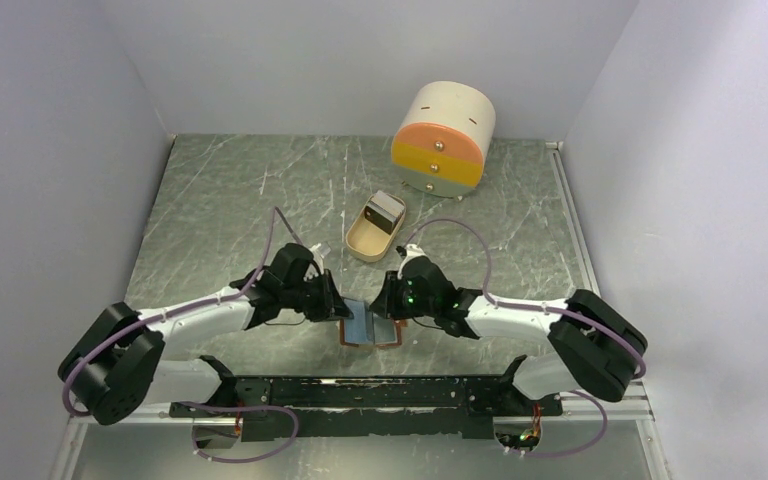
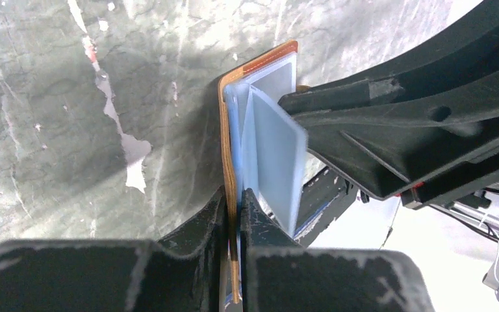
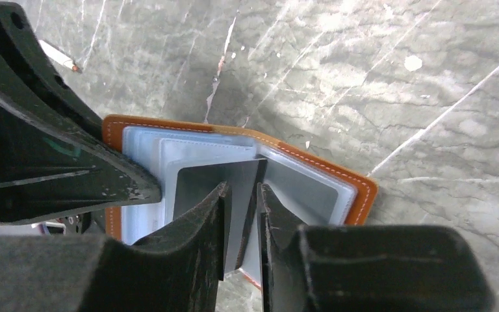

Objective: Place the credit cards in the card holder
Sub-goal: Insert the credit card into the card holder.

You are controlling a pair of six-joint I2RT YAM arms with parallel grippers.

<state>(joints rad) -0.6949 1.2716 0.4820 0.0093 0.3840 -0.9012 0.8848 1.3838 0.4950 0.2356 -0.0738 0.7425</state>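
Observation:
The tan-brown card holder [image 1: 370, 330] lies open on the marble table between both grippers, its clear pocket leaves fanned up. My left gripper [image 2: 235, 195] is shut on the holder's leather cover edge [image 2: 260, 68], and a bluish leaf [image 2: 276, 156] stands beside it. My right gripper [image 3: 242, 192] straddles an upright grey leaf with its jaws a little apart. A dark grey card [image 3: 198, 182] sits in a pocket by its left finger. More credit cards [image 1: 387, 209] lie in the beige tray.
The beige oval tray [image 1: 362, 240] stands just behind the grippers. Farther back right is a round cream-and-orange drawer box [image 1: 442, 138]. A thin white stick [image 3: 58, 57] lies on the table. The left gripper's black body [image 3: 39, 149] crowds the holder's left side.

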